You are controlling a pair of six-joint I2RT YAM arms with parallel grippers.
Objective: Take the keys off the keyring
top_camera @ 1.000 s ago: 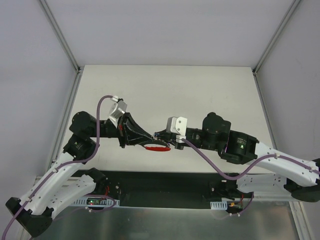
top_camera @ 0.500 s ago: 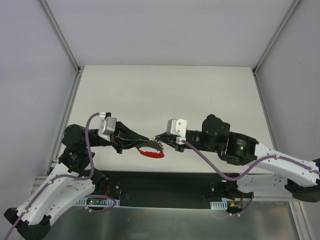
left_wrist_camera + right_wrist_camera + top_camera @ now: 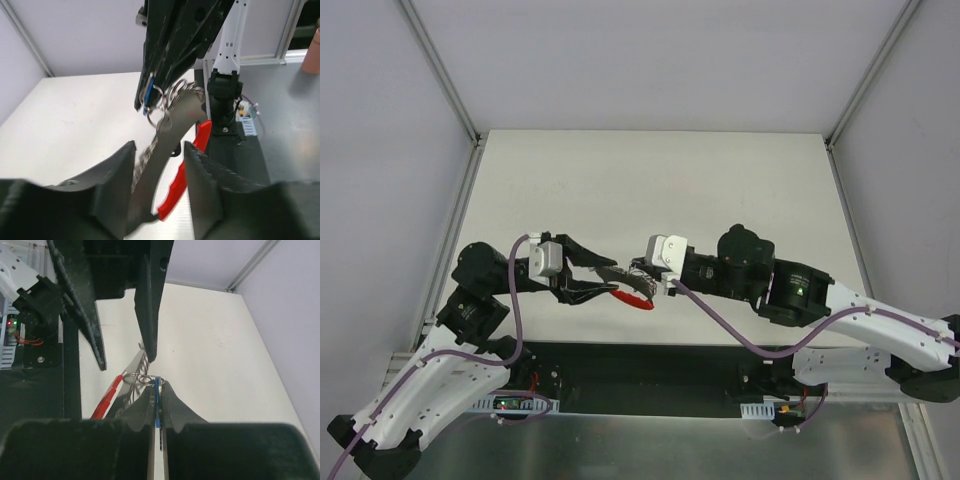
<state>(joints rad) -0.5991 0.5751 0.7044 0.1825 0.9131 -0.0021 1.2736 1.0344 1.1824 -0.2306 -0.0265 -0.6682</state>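
Note:
The keyring (image 3: 159, 111), thin wire loops, hangs in the air between both grippers above the table's near edge. My right gripper (image 3: 157, 383) is shut on a thin blue-edged flat piece (image 3: 157, 390) threaded on the rings. A silvery key (image 3: 170, 135) and the red tag (image 3: 180, 185) dangle from the rings. The key passes between the fingers (image 3: 117, 175) of my left gripper (image 3: 159, 150), which is open around it. From above, the left gripper (image 3: 612, 279) faces the right gripper (image 3: 635, 272), with the red tag (image 3: 632, 298) below them.
The white table (image 3: 650, 190) stretches behind the grippers. A black strip (image 3: 640, 365) with the arm bases runs along the near edge. Metal frame rails (image 3: 440, 70) stand at the back corners. The purple cable (image 3: 740, 325) loops under the right arm.
My left gripper was shut on the bunch and has opened; its wrist rolled and dropped lower. The red tag swung right. The right gripper stayed shut and shifted slightly left.

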